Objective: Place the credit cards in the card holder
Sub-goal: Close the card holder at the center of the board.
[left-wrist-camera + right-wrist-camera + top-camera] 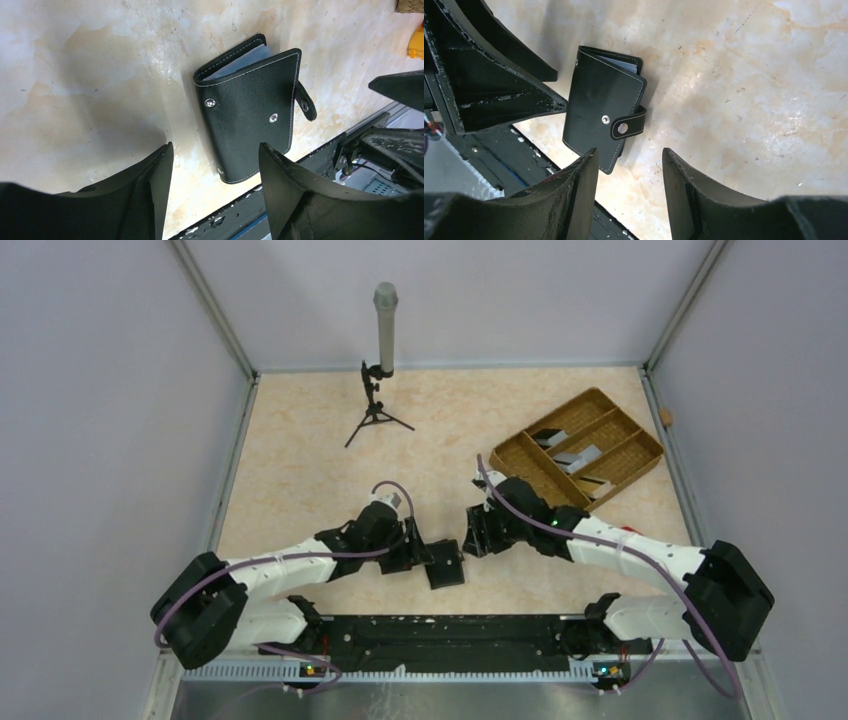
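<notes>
The left gripper [215, 148] and right gripper [630, 153], jaws apart and empty, flank the folded wallet [250, 115], while cards [578, 456] lie in the tray [628, 419], so loading seems unfinished.

Pale marbled table [300, 470], black card holder [446, 567] near front edge, brown divided tray [632, 422] far right, small tripod [375, 412] at back

card holder [250, 115]: contents mostly hidden, pale edge shows | tray [540, 422]: items too small to identify

Blk card holder [596, 107] flat on marbled table [749, 75], folded; clasp tab [629, 127] sticking up past cover's edge, off stud. R gripper [629, 152] fingers apart, gripping nothing.
</notes>
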Available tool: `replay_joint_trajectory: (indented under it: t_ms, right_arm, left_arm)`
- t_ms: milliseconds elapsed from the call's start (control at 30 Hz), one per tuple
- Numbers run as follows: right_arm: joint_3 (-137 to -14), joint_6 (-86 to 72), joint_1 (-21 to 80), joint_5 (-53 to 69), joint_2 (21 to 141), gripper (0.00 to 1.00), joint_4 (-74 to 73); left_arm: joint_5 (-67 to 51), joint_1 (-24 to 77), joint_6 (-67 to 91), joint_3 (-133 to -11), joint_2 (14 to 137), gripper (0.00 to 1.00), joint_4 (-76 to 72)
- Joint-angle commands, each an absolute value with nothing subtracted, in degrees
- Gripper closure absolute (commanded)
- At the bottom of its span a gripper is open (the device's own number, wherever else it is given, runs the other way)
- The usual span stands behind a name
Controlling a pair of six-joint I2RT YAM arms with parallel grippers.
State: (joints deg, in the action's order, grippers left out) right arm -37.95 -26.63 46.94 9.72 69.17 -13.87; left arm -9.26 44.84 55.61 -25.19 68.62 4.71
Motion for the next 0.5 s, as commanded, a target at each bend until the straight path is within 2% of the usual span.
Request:
replay_joint_trajectory:
  t_ms: [0,167,467]
  right_arm:
    - [-43.7,-28.5,51.8,0.5,72.1,0.53,-18.6]
    - [-46.9,-29.9,54.5,-2.2,76.6,0.59,-19.9]
    - [-49.2,-29.5,56.1,-3.3,80.5,0.59,-22.2]
  left_arm:
    - [-8.2,45.9,57.3,-25.1,69.9,0.36,4.7]
    - [-9.2,47.1,58.7,-25.3,73.8,0.4,1.4]
    - [-4.7,49.9,58.8,-28.6,78.3,0.48,5.9]
